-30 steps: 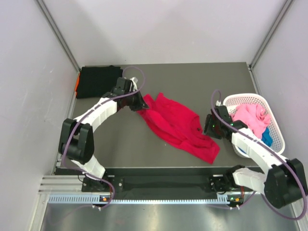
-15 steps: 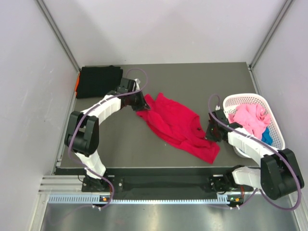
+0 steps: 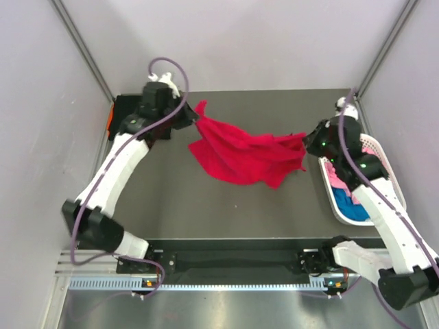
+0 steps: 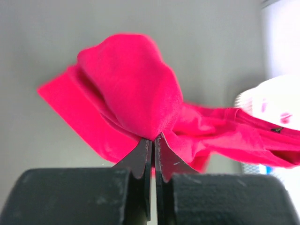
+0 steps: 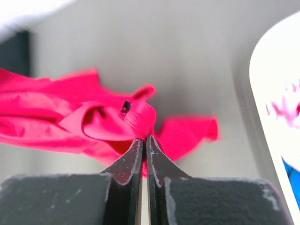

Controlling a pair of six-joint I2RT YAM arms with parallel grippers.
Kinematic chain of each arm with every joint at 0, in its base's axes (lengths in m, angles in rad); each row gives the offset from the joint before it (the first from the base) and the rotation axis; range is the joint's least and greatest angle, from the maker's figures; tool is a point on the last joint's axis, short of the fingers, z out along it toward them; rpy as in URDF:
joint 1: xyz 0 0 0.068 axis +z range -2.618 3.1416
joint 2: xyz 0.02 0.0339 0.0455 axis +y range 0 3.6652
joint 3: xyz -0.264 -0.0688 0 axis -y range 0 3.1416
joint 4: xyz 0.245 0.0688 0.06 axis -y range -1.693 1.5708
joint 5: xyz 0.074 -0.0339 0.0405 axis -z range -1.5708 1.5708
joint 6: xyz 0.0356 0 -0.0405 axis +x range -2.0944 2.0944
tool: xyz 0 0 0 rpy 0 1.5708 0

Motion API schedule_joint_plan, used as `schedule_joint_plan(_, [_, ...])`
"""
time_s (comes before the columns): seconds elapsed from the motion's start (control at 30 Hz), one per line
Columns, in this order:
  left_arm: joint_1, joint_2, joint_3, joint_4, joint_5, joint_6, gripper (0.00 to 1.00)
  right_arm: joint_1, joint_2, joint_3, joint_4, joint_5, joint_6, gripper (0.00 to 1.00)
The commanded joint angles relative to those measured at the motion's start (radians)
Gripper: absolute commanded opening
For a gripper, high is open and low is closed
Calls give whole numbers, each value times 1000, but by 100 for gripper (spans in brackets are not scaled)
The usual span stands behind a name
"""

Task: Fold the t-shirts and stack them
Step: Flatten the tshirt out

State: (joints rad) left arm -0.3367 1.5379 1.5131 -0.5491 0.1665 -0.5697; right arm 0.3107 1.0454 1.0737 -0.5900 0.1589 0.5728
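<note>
Red t-shirt hangs stretched betw. both arms over mid table, sagging in the middle; cannot tell if its low edge touches the surface. L gripper is pinched tight on one bunched corner at far left. R gripper is pinched tight on the opposite end, just beside white basket. Pink t-shirt and blue t-shirt lie in basket. Black t-shirt sits folded at far-left table corner, w/ orange t-shirt edge showing at its left.

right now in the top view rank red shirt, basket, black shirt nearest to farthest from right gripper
1. red t-shirt, pinched in the right gripper
2. white basket, just beside it on the right
3. black t-shirt, far left corner
</note>
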Motion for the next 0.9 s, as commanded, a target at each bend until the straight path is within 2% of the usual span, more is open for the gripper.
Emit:
schedule_joint_plan(0.0, [-2,-226,35,4,-42,-4,0,-12,-112,123,-76,7,-14,0])
schedule_joint_plan(0.3, [-2,-568,-117,35,21,-124,0,-12,-404,114,-151,-55,75,0])
schedule_joint_plan(0.43, [-2,-599,-174,37,13,-124,0,-10,-436,34,-142,33,42,0])
schedule_joint_plan(0.63, [-2,-469,-232,67,1,-76,0,-12,-332,-93,2,34,27,0])
schedule_joint_plan(0.77, [-1,-316,-286,153,-74,-19,0,-15,-140,-124,123,47,-16,1])
schedule_joint_plan(0.8, [1,-238,-289,181,-90,2,0,-22,-101,-124,149,51,-28,2])
schedule_joint_plan(0.87, [13,-141,-246,239,-110,20,0,-39,29,-110,225,41,-65,5])
